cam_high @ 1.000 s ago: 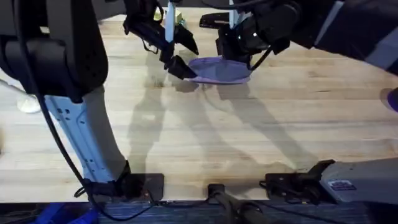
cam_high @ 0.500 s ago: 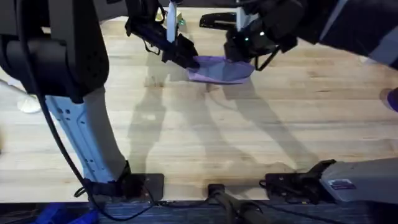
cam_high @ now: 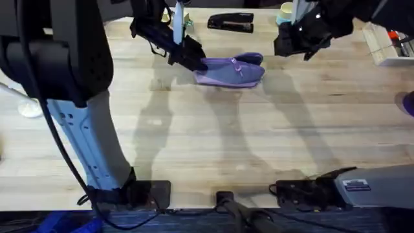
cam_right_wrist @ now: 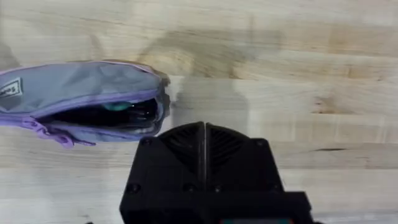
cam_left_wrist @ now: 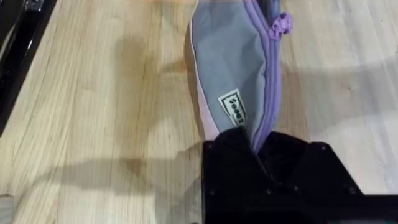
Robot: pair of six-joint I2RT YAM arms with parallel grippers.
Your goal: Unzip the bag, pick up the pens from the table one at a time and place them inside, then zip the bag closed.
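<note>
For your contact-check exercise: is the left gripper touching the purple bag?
Touching. In the left wrist view the left gripper is shut on the end of the bag, the fabric running in between its fingers.

We count one lavender bag (cam_high: 229, 70), its end pinched in the left claw (cam_high: 196, 63). Two claws in all: the right claw (cam_high: 289, 46) hangs apart from the bag, closed on nothing. One green pen (cam_right_wrist: 115, 107) shows inside the bag's open mouth, near the right claw. One black stapler (cam_high: 230, 23) lies on one desk (cam_high: 213, 142), beyond both claws.
</note>
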